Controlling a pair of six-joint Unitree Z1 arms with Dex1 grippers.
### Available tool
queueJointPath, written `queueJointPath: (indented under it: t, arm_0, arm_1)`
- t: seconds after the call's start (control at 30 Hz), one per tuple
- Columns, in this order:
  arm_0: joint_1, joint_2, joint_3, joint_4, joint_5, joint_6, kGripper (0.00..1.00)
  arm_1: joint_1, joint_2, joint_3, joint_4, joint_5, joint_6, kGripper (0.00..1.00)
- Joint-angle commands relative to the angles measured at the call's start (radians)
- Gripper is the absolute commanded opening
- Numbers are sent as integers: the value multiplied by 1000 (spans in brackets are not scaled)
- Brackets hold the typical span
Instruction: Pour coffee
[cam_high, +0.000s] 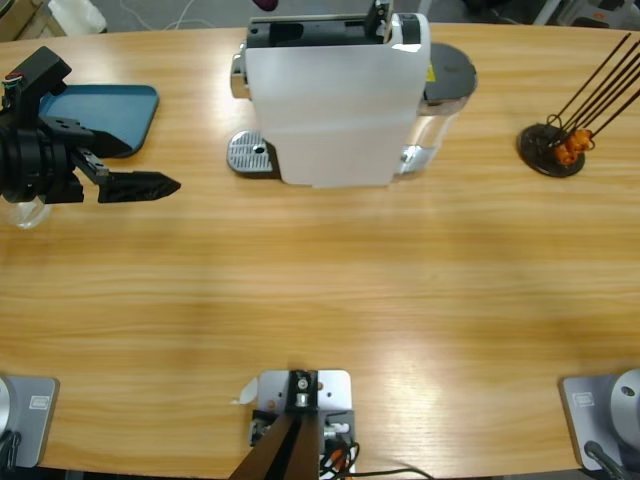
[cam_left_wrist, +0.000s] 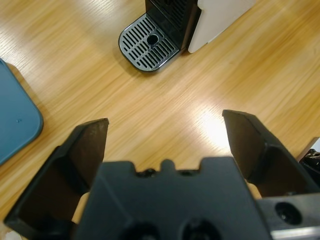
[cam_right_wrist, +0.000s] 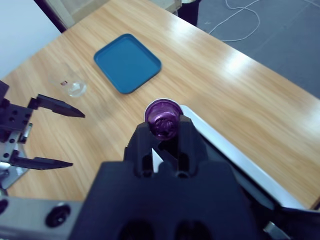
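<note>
High view: coffee machine (cam_high: 335, 95) stands at the table's far middle, drip grate (cam_high: 250, 153) on its left side; blue tray (cam_high: 105, 118) far left, a clear glass (cam_high: 25, 212) just under the left arm, a dark stand with sticks (cam_high: 553, 148) at right. Left gripper (cam_high: 140, 186) comes in from the left edge, well above the wooden table (cam_high: 320, 300), pointed at the machine; jaws look stacked from above. A bit of purple shows at the top edge; right arm is otherwise out of view. Left wrist view: left gripper (cam_left_wrist: 165, 135) jaws spread wide, nothing between them, aimed toward the grate (cam_left_wrist: 149, 42), well apart from it. Right wrist view: right gripper (cam_right_wrist: 162, 131) is high over the machine, jaws pinching a purple capsule (cam_right_wrist: 161, 117); glass (cam_right_wrist: 72, 86) beside the tray (cam_right_wrist: 127, 62), near the left gripper (cam_right_wrist: 62, 135). No coffee visible yet; glass looks empty. Likely handling: capsule is light, thin-walled, crushable, so grip gently by the rim; glass is fragile, slippery, so grasp the sides mid-height.
</note>
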Motion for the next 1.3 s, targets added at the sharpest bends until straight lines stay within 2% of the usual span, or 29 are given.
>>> queueJointPath:
  t: [0.03,0.4,0.8,0.83,0.87,1.0,1.07,1.3]
  arm_0:
    - [-6,-14,38,-13,-12,-16,1000]
    - [-6,-14,38,-14,-12,-16,1000]
    - [-6,-10,39,-16,-15,-16,1000]
    - [-6,-10,39,-16,-16,-16,1000]
    - [-6,-10,40,-16,-17,-16,1000]
    - [-6,-10,39,-16,-17,-16,1000]
    - [-6,-10,38,-16,-17,-16,1000]
    - [-6,-11,39,-17,-17,-17,1000]
  arm_1:
    - [-40,17,93,-52,65,70,0]
    - [-49,16,149,-127,124,162,0]
    - [-51,20,181,-111,114,179,9]
    - [-51,19,185,-111,108,180,155]
    - [-50,18,188,-110,98,183,410]
    - [-46,4,185,-106,36,181,893]
    - [-40,-1,182,-103,13,178,989]
    - [-22,-1,166,-89,-8,164,1000]
